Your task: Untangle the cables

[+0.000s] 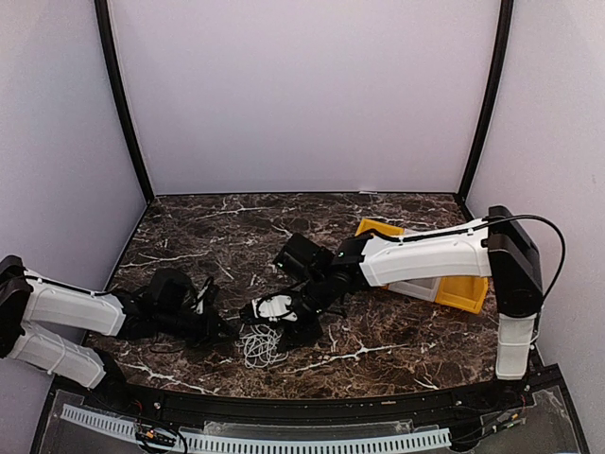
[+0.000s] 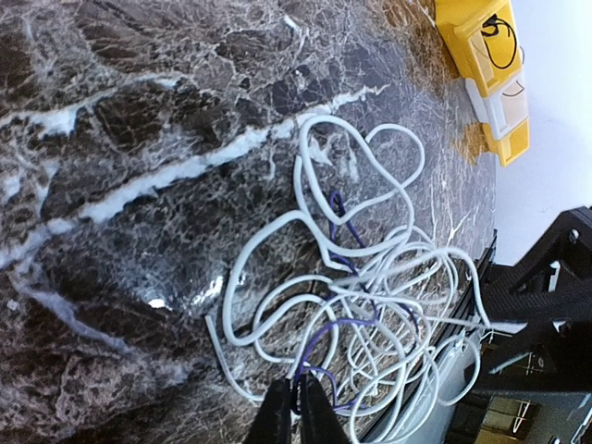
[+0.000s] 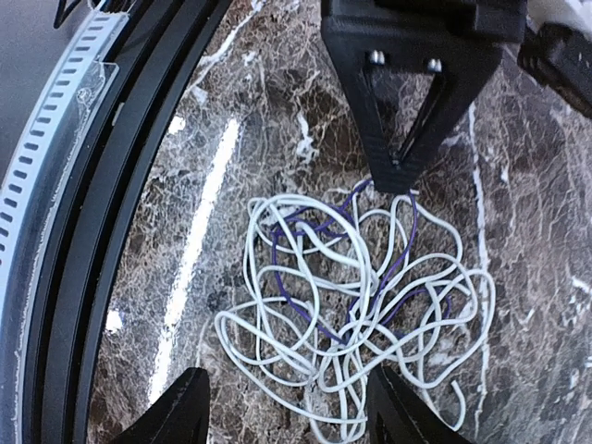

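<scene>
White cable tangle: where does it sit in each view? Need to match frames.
Top external: loose white cable tangle, low centre.
Left wrist: tangle, centre to lower right.
Right wrist: tangle, centre to bottom.
Shared landmark: black left gripper, shut on a thin purple cable at the tangle's edge.

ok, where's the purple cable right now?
The purple cable is woven through the white cable tangle near the table's front edge, just left of centre in the top view. The left claw is pinching it.
</scene>
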### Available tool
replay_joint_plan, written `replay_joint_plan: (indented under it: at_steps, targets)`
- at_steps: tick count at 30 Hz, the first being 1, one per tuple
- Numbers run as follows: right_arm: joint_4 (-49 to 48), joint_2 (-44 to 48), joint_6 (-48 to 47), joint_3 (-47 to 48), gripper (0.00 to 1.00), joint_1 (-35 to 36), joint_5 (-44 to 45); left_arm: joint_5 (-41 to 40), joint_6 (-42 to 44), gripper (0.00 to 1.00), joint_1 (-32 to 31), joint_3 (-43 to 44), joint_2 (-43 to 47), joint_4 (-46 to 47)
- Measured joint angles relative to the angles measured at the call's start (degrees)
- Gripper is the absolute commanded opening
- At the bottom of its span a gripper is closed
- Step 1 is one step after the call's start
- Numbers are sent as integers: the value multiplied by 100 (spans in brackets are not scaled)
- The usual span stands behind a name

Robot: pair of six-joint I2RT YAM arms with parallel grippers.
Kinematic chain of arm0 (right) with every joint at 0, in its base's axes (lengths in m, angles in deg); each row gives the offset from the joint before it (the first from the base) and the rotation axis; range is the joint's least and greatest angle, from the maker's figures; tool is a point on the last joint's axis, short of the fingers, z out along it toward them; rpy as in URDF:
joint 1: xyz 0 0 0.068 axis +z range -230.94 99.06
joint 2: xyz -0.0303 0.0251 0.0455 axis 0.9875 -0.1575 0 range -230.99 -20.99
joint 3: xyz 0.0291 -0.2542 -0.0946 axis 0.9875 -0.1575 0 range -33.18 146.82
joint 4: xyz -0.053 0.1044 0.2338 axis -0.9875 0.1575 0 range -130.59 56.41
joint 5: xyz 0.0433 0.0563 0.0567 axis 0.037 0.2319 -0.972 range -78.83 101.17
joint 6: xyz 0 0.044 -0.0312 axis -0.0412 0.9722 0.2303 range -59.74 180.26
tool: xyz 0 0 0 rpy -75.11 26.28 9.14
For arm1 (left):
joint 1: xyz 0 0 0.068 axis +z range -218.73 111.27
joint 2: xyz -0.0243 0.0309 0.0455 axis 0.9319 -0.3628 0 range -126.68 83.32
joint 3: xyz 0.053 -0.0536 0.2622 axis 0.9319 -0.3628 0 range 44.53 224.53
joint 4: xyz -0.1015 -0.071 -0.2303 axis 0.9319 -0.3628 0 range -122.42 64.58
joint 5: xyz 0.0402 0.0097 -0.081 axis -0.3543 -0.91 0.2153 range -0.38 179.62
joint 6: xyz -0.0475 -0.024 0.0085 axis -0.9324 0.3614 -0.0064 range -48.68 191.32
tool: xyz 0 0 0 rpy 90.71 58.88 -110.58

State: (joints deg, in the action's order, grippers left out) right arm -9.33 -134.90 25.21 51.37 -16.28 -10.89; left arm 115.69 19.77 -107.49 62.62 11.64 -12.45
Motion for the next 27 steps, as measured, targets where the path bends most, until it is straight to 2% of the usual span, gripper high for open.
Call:
replay_joint_plan:
  at_steps: [5, 11, 16, 18, 20, 22, 23, 25, 27]
  targets:
    - [-560, 175, -63, -61, 63, 234, 437, -28, 59, 0, 0, 142, 74, -11]
    - [-1119, 129, 76, -101, 64, 275, 782, -181, 297, 0, 0, 610, 634, -409]
    - [-1738, -70, 214, -382, 59, 234, 914, -422, 503, 0, 0, 1012, 1069, -909]
    - [-1987, -131, 267, -608, 51, 232, 977, -479, 501, 0, 0, 1032, 1213, -1025]
    - [-2199, -214, 313, -809, 34, 232, 1036, -538, 474, 0, 0, 1036, 1344, -1137]
    - [-2317, -337, 356, -872, 13, 232, 1080, -608, 450, 0, 0, 1086, 1453, -1272]
    - [-2385, -409, 339, -876, 7, 232, 1104, -662, 448, 0, -2, 1143, 1506, -1346]
    - [-2461, -503, 354, -876, 0, 232, 1137, -763, 448, 0, -2, 1300, 1598, -1493]
    - [-2518, -527, 365, -879, 0, 232, 1163, -879, 492, 0, -2, 1556, 1707, -1692]
